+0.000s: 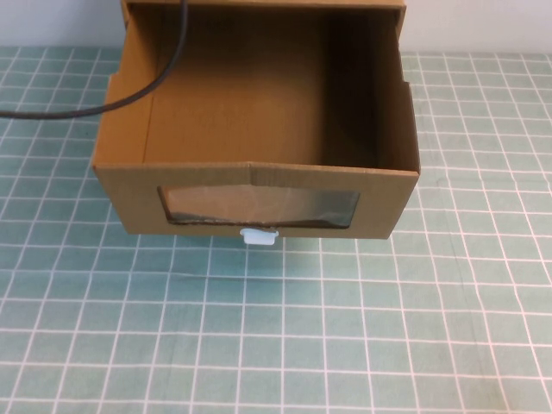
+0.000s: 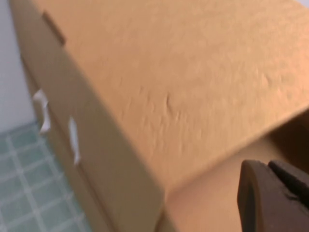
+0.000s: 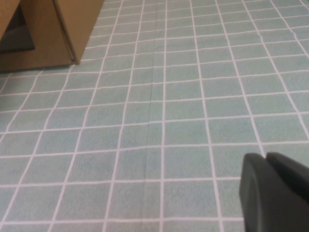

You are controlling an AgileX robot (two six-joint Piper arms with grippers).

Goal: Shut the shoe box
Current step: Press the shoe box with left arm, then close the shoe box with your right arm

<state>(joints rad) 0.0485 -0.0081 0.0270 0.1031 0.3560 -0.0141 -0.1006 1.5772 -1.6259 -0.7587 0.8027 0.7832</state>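
Standing at the far middle of the green tiled table cover (image 1: 345, 345), the brown cardboard drawer-style shoe box (image 1: 259, 185) has its drawer pulled out toward the robot's side, open top exposed and interior bare. Its long axis runs from the robot's side to the far wall; the front panel faces the camera in the high view. That panel carries a clear plastic window (image 1: 259, 207), with a small white pull tab (image 1: 260, 236) just beneath it at the lower edge. No brand, label or writing is legible on any cardboard face. A thin black cable (image 1: 168, 65) hangs across the drawer's far left corner and trails off to the left.

Neither arm shows in the high view. The left gripper (image 2: 273, 198) appears only as a dark finger part in the left wrist view, close against a plain cardboard face of the box; whether its fingers are apart or together cannot be told. The right gripper (image 3: 275, 191) appears as a dark finger part above bare green tiles, with a corner of the box well apart from it; its state likewise cannot be told.
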